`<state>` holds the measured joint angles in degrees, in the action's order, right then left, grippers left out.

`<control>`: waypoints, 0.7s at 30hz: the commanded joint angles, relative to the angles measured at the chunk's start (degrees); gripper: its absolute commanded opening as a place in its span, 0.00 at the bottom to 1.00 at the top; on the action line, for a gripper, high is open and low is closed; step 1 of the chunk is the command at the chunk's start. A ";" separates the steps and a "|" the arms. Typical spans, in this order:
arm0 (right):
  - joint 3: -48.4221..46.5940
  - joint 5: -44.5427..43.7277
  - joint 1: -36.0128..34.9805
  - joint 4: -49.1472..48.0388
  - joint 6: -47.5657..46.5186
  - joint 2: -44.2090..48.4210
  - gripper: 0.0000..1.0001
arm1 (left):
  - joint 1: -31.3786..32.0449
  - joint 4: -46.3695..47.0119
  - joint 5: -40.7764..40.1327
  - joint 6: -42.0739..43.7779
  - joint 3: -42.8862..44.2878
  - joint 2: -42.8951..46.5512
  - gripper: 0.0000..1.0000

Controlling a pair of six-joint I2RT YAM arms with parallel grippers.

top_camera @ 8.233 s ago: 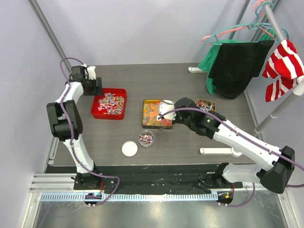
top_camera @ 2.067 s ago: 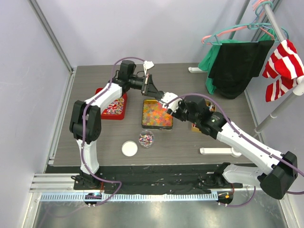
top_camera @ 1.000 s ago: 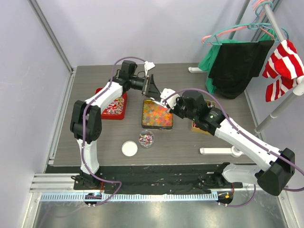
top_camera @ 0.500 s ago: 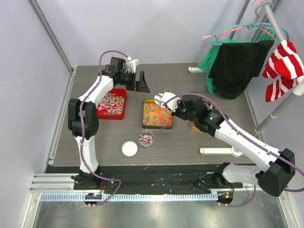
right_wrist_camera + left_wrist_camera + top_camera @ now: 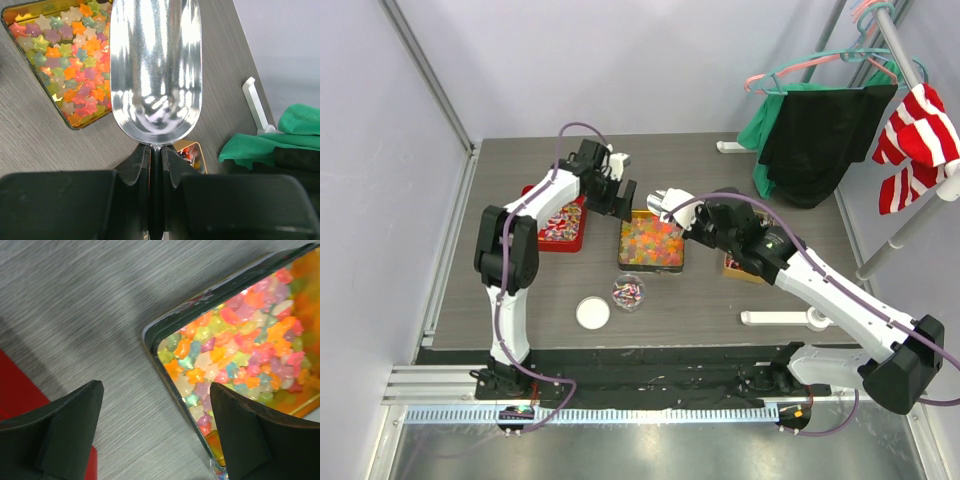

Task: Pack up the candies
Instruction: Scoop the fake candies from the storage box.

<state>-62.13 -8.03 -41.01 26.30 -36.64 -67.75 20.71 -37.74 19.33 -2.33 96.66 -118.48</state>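
Grey tabletop (image 5: pixel 720 300): left tool (image 5: pixel 155 390) gapes empty; right tool (image 5: pixel 156 156) pinches scoop (image 5: pixel 155 65), handle hidden.

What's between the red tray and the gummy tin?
Only bare table between red tray and tin, seen in the left wrist view; the open left gripper hangs above that gap.

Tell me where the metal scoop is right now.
Top view: the metal scoop is mid-table, held by the right gripper above the far edge of the gummy tin, just right of the open left gripper.
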 commanded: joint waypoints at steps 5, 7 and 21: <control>-3.26 -0.93 0.15 -0.11 -0.62 2.27 0.01 | 2.05 -2.52 -10.10 0.40 -0.60 0.18 0.70; -3.35 -0.85 0.14 -0.11 -0.54 2.44 0.01 | 2.58 -3.30 -12.47 -0.13 -0.60 0.00 0.67; -2.74 -0.40 0.06 -0.20 -0.62 3.06 0.01 | 5.83 -6.91 -15.37 -1.89 2.21 -3.69 0.44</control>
<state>-62.59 -8.03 -41.01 27.94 -37.01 -66.96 26.04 -41.30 6.72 -4.25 96.53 -120.90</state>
